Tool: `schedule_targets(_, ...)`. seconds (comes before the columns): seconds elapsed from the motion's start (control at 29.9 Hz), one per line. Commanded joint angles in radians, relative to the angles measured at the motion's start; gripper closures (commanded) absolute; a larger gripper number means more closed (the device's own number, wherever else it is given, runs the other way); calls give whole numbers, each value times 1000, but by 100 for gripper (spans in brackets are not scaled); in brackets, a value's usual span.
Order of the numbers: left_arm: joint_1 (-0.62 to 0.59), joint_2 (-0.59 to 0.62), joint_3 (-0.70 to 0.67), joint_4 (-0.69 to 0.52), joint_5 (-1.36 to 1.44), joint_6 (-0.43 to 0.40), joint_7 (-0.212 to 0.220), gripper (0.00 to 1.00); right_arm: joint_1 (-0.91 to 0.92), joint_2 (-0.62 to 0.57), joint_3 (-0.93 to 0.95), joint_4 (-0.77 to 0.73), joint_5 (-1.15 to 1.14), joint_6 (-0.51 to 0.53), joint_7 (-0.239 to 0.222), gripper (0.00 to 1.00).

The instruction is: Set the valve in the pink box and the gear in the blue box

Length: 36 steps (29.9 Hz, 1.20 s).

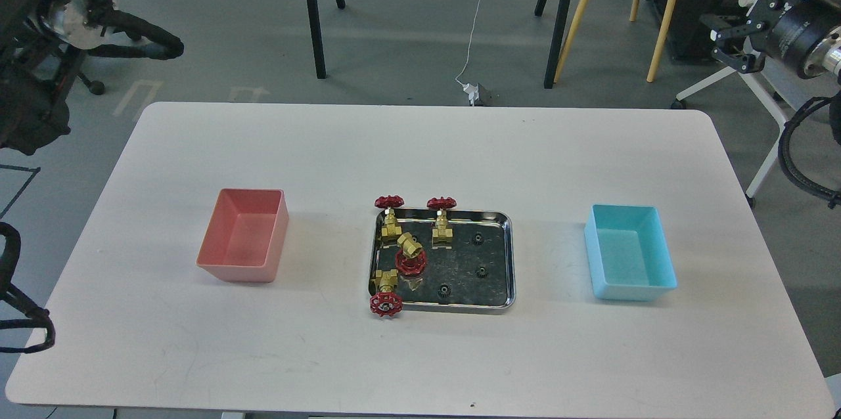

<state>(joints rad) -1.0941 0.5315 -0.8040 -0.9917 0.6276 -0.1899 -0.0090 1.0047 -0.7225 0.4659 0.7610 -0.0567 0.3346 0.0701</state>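
No part has been moved yet; I judge the task to be at its first step, with both arms raised clear of the surface (197, 353). The steel tray (509, 261) sits at the centre and serves as my landmark. Left of the tray stands the pink box (244, 245), showing nothing inside; right of the tray stands the blue box (629, 260), likewise showing nothing inside. Four valves occupy the tray's left half: two upright at its far edge, one (411, 255) lying on its side in the middle, and one (386, 294) at the near left corner with its red wheel overhanging the rim. I can make out three gears (445, 289) on the tray's right half; a fourth I cannot find. My left gripper (167, 48) hangs far beyond the tray to the left, too dark to tell how its fingers stand. My right gripper (739, 44) is far right of the tray; its fingers appear spread. The next move calls for lowering one arm to the tray, most likely the left toward the corner valve, which looks the most accessible.
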Motion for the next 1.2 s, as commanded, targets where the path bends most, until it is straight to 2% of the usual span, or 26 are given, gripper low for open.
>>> schedule_targets(0.0, 7, 2, 11, -4, -6, -3, -74, 0, 5, -6, -49, 8, 0, -14, -12, 1)
schedule_targets(0.07, 17, 1, 15, -2, 0, -2, -129, 0, 5, -8, -59, 6, -2, -14, -12, 1)
schedule_targets(0.23, 16, 5, -6, -1, -28, -8, -143, 0, 5, -11, -58, -2, -2, -14, -7, 1)
schedule_targets(0.3, 16, 13, -17, 2, -58, -55, -138, 0, 5, -9, -55, -6, -2, -11, -7, 1)
schedule_targets(0.37, 17, 15, -40, 37, -68, -118, -163, 0, 5, -11, -49, -3, 0, 4, -7, 1)
schedule_targets(0.47, 23, 8, -64, 135, -77, -175, -222, 0, 2, -11, -36, -6, 3, 107, -6, 1)
schedule_targets(0.53, 28, 11, -66, 146, -98, -235, -253, 0, -3, -17, -33, -5, 3, 154, -6, 1)
schedule_targets(0.6, 39, 16, -61, 146, -112, -299, -249, 0, -9, -34, -38, -11, -2, 154, -10, 1)
schedule_targets(0.7, 37, 15, -44, 153, -97, -299, -230, 0, -9, -57, -49, -14, -43, 154, -10, 1)
schedule_targets(0.8, 25, 12, 5, 146, -88, -299, -137, 0, -9, -64, -36, -22, -103, 154, -10, 1)
schedule_targets(0.87, 23, 8, 11, 146, -88, -299, -111, 0, -9, -63, -36, -34, -104, 154, -10, 1)
schedule_targets(0.97, 28, -1, 19, 145, -86, -299, -117, 0, 2, -57, -35, -64, -103, 154, -13, 1)
schedule_targets(1.1, 37, -33, 70, 123, -57, -299, -201, 0, 15, -55, -9, -69, -101, 154, -13, 1)
schedule_targets(1.17, 37, -22, 126, 82, -28, -299, -213, 1, 29, -57, 31, -71, -103, 154, -15, 1)
